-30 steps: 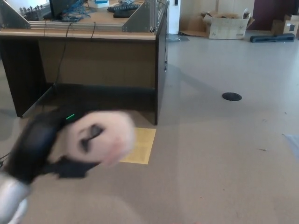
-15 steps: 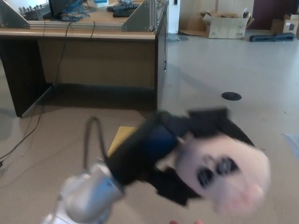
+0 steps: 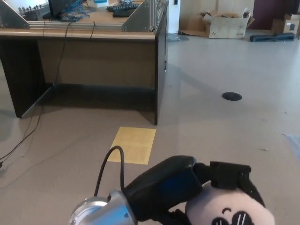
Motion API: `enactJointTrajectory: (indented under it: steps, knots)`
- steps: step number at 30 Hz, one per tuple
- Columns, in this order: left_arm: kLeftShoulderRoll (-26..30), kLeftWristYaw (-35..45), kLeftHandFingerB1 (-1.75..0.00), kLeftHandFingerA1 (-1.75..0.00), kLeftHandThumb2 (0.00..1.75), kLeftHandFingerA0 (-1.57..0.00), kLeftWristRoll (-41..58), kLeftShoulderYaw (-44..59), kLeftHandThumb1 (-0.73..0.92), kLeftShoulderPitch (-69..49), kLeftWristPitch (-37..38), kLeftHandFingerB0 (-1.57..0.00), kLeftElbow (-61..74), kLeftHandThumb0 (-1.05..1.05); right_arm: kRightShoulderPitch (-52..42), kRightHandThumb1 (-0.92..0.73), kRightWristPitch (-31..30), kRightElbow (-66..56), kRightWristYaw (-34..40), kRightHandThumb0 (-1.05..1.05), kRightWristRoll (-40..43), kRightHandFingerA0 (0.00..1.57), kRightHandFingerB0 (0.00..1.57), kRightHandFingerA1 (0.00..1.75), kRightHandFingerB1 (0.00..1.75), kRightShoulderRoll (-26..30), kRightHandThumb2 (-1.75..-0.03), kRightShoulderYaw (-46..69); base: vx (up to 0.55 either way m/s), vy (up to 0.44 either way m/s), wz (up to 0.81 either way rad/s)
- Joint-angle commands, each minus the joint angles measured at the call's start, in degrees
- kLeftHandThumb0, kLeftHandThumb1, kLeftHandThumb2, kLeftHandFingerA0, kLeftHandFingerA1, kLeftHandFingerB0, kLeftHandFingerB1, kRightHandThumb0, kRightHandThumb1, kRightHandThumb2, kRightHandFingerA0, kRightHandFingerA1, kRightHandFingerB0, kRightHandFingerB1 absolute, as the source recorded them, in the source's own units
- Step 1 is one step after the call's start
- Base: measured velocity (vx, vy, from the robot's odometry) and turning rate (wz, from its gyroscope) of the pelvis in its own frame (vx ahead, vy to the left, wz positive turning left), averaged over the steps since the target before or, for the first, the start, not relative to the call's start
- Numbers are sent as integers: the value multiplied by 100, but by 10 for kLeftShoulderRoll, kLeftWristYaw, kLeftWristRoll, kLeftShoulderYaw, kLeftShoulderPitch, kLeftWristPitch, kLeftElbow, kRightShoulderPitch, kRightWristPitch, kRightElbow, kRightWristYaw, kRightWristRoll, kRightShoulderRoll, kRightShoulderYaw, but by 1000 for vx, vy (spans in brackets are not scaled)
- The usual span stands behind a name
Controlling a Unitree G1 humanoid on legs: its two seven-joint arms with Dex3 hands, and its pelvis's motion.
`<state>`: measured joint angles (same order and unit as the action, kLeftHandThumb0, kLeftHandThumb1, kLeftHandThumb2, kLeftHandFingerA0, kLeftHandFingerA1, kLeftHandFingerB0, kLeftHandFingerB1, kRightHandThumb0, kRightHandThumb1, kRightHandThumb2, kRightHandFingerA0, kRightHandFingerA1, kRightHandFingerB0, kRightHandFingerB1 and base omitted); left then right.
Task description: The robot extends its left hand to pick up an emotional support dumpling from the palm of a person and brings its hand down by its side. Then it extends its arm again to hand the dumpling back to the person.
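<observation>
Head view: one left hand (image 3: 197, 185) is reaching in from the lower edge, its black fingers (image 3: 229, 172) wrapping over the top of a single emotional support dumpling (image 3: 232, 211), a pale plush with dark sunglasses markings, and holding it clamped at the bottom of the picture, above the floor (image 3: 225, 136). One silver forearm (image 3: 101, 213) with one black cable (image 3: 110, 164) looping from it is leading to the hand. One yellow sheet (image 3: 132, 145) is lying flat on the floor, just in front of one table (image 3: 89, 51), which is carrying cables and small equipment too indistinct to name. One open cardboard box (image 3: 227, 26) is standing far back on the floor; its contents cannot be told. One dark round floor cover (image 3: 232, 96) is lying well apart from the sheet. No right hand is showing.
</observation>
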<state>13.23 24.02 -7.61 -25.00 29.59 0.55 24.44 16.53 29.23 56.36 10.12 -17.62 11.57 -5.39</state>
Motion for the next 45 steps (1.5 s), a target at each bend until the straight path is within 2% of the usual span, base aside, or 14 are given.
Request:
enactJointTrajectory:
  steps: [1,2,3,5,6,7,8,10,17,18,31,41,44,45]
  knots:
    - [3,13,-63,-129,65,-91,-3,8,74,-19,-25,-85,7,-15,8,-62,11,7,2,-30,5,88,70,62,49,7,-59,0,0,0,0]
    - [3,13,-63,-129,65,-91,-3,8,74,-20,-25,-85,7,-15,8,-62,11,8,2,-30,5,88,70,62,49,7,-59,0,0,0,0]
    - [10,10,-44,-50,72,-46,-24,11,46,-19,-33,-37,15,-47,10,-64,13,10,0,-32,2,85,69,59,48,9,-60,-3,0,0,0]
    - [21,5,-44,-50,72,-46,-54,17,46,-16,-46,-37,28,-47,15,-64,16,16,-1,-32,-3,85,69,59,48,11,-60,-8,0,0,0]
    - [32,22,-49,-51,87,-10,-57,19,26,-7,-75,-8,43,-30,16,-66,15,20,-24,-36,14,79,67,55,47,10,-60,-1,0,0,0]
    - [44,36,-47,-49,85,-3,-62,22,21,-4,-101,0,60,-35,18,-66,5,20,-34,-38,15,77,66,52,45,9,-60,-3,0,0,0]
    - [50,43,-11,-23,85,-2,-62,24,46,0,-112,-8,67,-76,21,-64,5,28,-22,-31,3,79,68,50,46,11,-60,-9,0,0,0]
    - [58,54,-2,-14,87,-2,-59,26,48,10,-124,-4,70,-82,32,-64,16,52,3,-30,-14,78,67,49,45,15,-60,-18,0,0,0]
    - [87,102,0,-11,87,0,-45,30,39,49,-196,0,95,-76,17,-66,3,8,-11,-28,-5,74,65,51,46,15,-59,-19,0,0,0]
    - [89,107,-1,-12,70,0,-38,33,45,53,-195,0,91,-99,18,-66,-1,7,-9,-28,-6,74,65,50,46,14,-60,-20,0,0,0]
    - [110,142,0,-11,71,0,-11,74,47,102,-188,0,63,-99,47,-65,-1,25,0,-30,-7,78,67,55,47,13,-60,-20,0,0,0]
    - [154,182,0,0,57,0,181,325,46,176,-282,0,38,-84,37,-64,-16,26,-6,-29,-3,79,69,50,46,8,-59,-21,0,0,0]
    - [171,186,0,-1,57,0,194,372,47,160,-259,0,24,-81,38,-63,-18,30,-6,-30,-3,81,70,50,46,7,-59,-21,0,0,0]
    - [189,191,0,-2,80,0,190,400,43,137,-244,0,10,-72,39,-63,-18,31,-7,-30,-2,84,70,53,47,7,-59,-21,0,0,0]
